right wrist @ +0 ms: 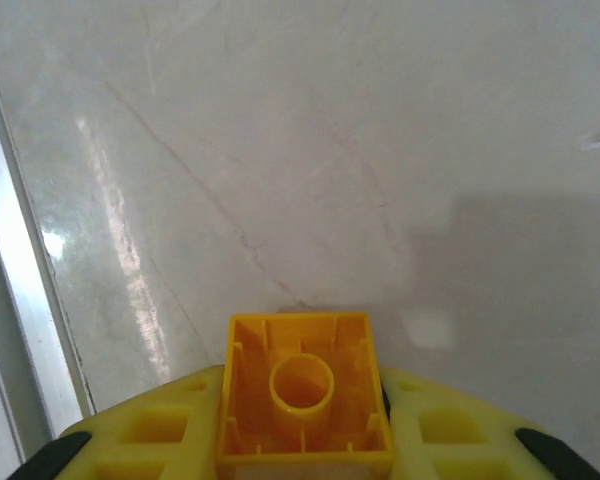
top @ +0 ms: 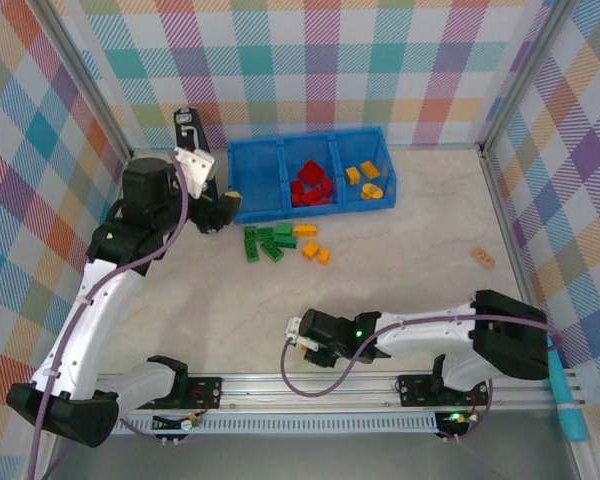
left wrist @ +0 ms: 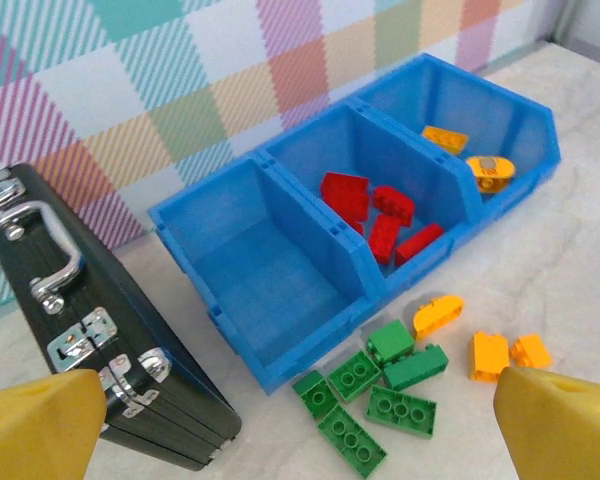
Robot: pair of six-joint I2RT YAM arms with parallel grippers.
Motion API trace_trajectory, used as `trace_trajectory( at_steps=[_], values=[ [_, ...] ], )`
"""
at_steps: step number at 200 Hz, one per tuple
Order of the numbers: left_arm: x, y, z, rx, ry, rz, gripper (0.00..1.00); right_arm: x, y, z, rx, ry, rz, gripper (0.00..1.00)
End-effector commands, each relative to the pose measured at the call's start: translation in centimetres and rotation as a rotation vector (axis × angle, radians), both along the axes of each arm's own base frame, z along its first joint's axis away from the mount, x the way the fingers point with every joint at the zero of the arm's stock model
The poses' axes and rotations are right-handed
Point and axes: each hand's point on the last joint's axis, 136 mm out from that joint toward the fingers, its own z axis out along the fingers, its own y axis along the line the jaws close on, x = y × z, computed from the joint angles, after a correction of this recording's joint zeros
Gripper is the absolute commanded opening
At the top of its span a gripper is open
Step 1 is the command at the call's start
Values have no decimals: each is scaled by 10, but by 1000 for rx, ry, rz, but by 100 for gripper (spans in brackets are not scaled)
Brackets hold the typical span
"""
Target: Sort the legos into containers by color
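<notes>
Your right gripper (top: 298,338) is clamped on an orange brick (right wrist: 300,385), low over the table (top: 400,270), well apart from the blue tray (top: 305,140). Your left gripper (top: 225,205) hangs wide open beside that tray. Red bricks (top: 310,185) fill its middle compartment, orange bricks (top: 365,178) its right. Green bricks (top: 265,242) lie just in front.

No words, numbers or signs can be read on anything here. The round orange piece (left wrist: 490,172) in the blue tray (left wrist: 270,285), far ahead of the left jaws and over to their right side, has a grey patch on top. It is too blurry to tell if that is writing.
</notes>
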Motion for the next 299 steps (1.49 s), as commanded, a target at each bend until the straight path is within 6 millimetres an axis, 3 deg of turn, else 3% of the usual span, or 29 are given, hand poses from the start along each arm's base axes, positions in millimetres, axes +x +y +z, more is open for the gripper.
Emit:
trace_trajectory(
  at_steps=[1,31,55,71,108,146,171,204,240,299],
  values=[
    [2,10,-5,-67,67,118,99,44,-6,59,133,-108,-77,25],
    [1,14,-45,-152,220,219,98,134,-51,144,265,-275,-261,26],
    [-2,6,-91,-217,386,253,94,203,-85,182,355,-331,-376,27],
    [-2,2,-116,-241,462,274,94,246,-104,189,348,-321,-471,26],
    [-6,1,-152,-270,520,321,95,335,-143,196,343,-289,-665,29],
    [-10,-1,-183,-256,568,369,94,409,-161,164,285,-250,-758,29],
    [-9,0,-200,-238,579,401,92,438,-159,145,255,-260,-751,28],
    [-7,0,-224,-205,610,436,90,460,-152,123,246,-235,-734,28],
    [5,-11,-251,-184,648,443,88,469,-147,103,237,-204,-734,33],
    [25,-24,-284,-117,699,456,86,470,-144,93,243,-187,-724,49]
  ],
)
